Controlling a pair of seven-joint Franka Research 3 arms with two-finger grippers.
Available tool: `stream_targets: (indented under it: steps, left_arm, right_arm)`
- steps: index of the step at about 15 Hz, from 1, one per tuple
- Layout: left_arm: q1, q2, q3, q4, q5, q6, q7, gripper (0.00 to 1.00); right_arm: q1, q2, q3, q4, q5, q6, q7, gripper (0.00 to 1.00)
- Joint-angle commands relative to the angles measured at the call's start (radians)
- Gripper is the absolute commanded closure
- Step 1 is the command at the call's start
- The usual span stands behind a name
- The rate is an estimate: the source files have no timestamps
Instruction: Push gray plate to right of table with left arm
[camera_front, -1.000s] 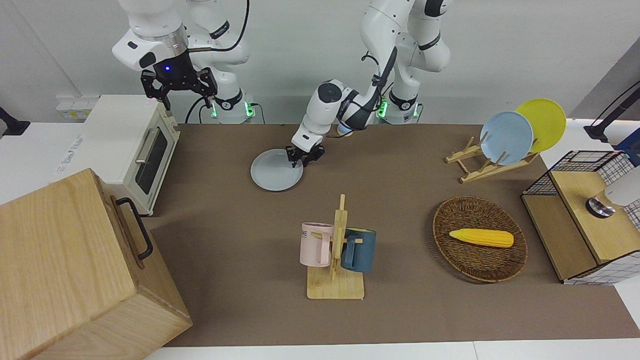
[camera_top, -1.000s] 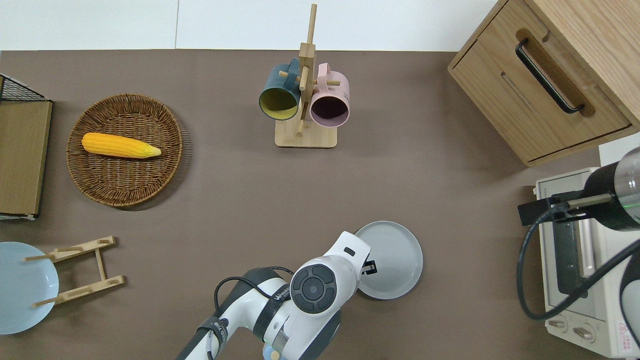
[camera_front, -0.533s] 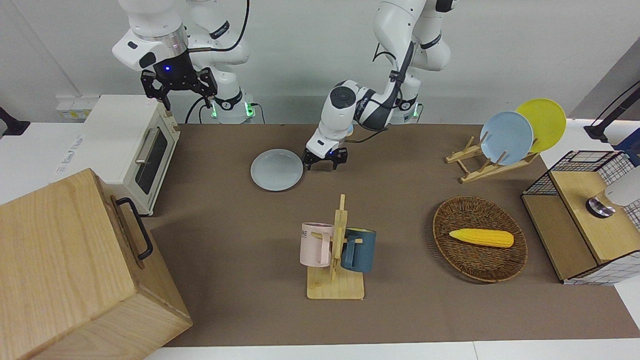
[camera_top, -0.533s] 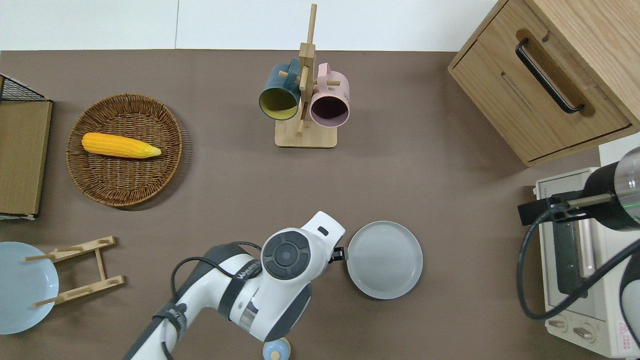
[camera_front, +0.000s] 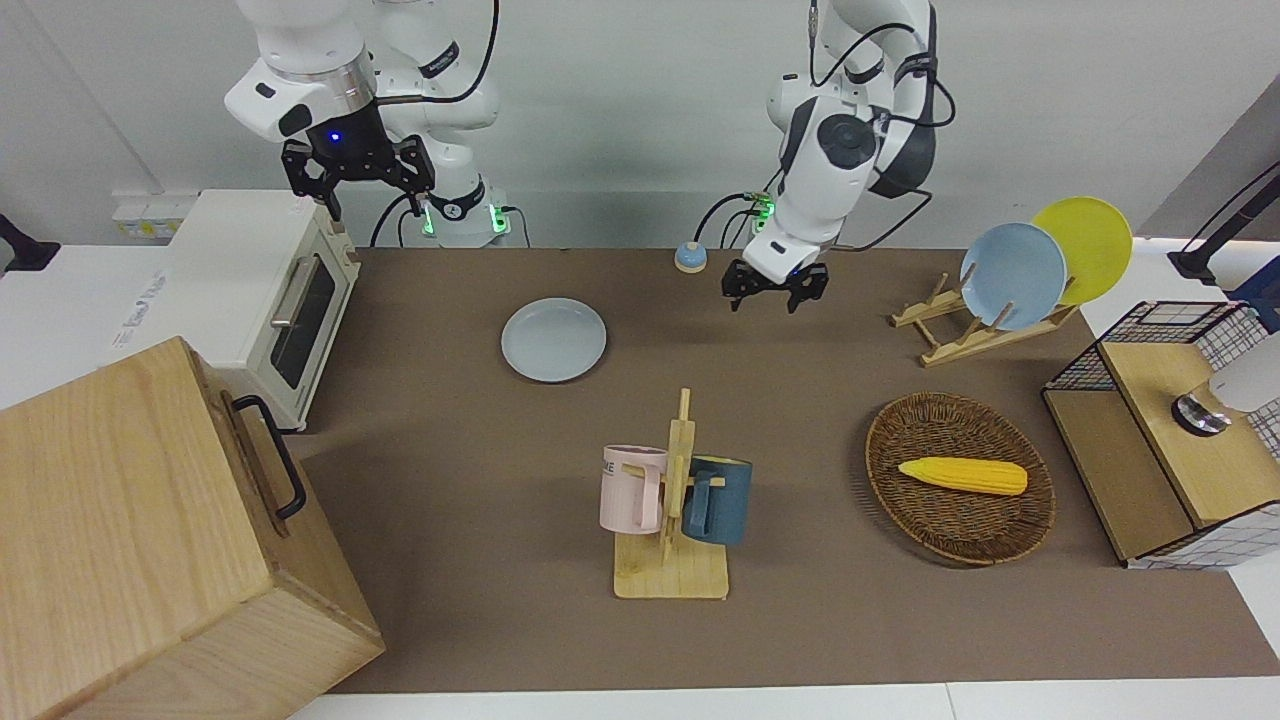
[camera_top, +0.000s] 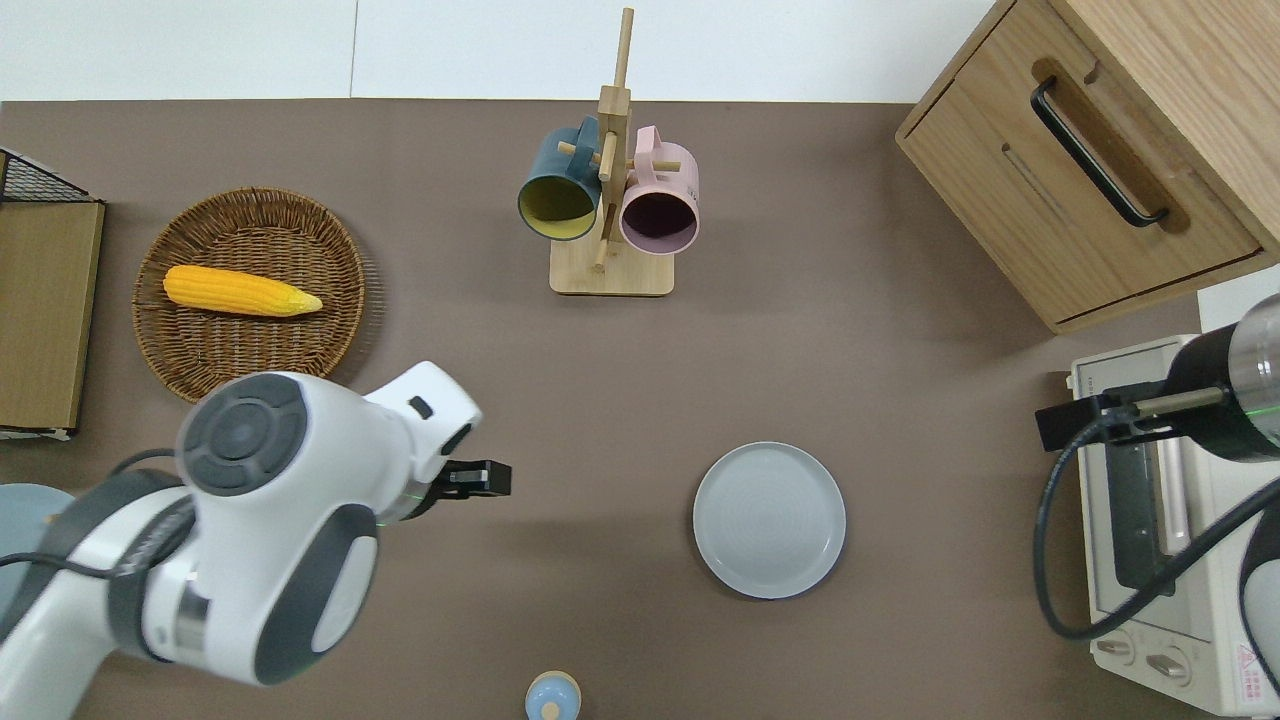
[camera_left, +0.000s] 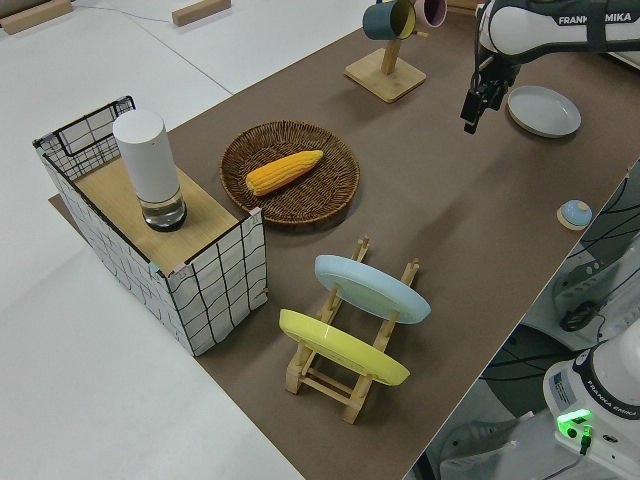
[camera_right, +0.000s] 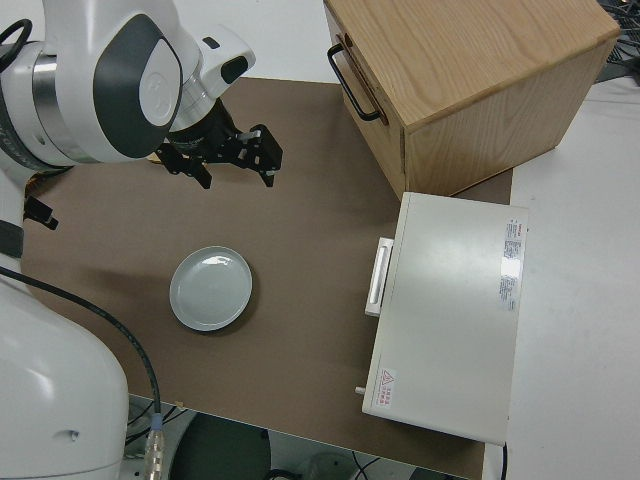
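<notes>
The gray plate (camera_front: 553, 340) lies flat on the brown table (camera_front: 480, 450), in the half toward the right arm's end, between the mug rack and the robots. It also shows in the overhead view (camera_top: 769, 520), the left side view (camera_left: 543, 110) and the right side view (camera_right: 210, 288). My left gripper (camera_front: 767, 298) is up in the air, open and empty. In the overhead view it (camera_top: 490, 478) is over bare table about two plate widths from the plate, toward the left arm's end. It touches nothing. The right arm is parked, its gripper (camera_front: 357, 190) open.
A mug rack (camera_front: 672, 500) with two mugs stands mid-table. A wicker basket (camera_front: 880, 450) holds a corn cob. A wooden rack (camera_front: 985, 325) holds a bluer plate and a yellow plate. A toaster oven (camera_front: 270, 290) and a wooden box (camera_front: 150, 540) fill the right arm's end. A small blue knob (camera_front: 690, 257) sits near the robots.
My left gripper has come off the plate's rim, risen and swung well toward the left arm's end. The plate has stayed where it was. The right arm has not moved.
</notes>
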Motion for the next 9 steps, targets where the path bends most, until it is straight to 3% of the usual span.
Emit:
stream_targets:
  steps: [1,5,9]
  left_arm:
    - [0.089,-0.084,-0.013,0.043,0.064,-0.119,0.044,0.0]
    - [0.136,-0.073,-0.013,0.244,0.067,-0.329,0.044,0.0]
    - [0.176,-0.077,-0.009,0.336,0.067,-0.415,0.045,0.0]
  right_arm:
    - [-0.008,-0.01,0.005,-0.004,-0.001,-0.012,-0.008,0.005]
    - [-0.008,-0.01,0.005,-0.004,-0.001,-0.012,-0.008,0.005]
    - [-0.008,-0.01,0.005,-0.004,0.001,-0.012,-0.008,0.005]
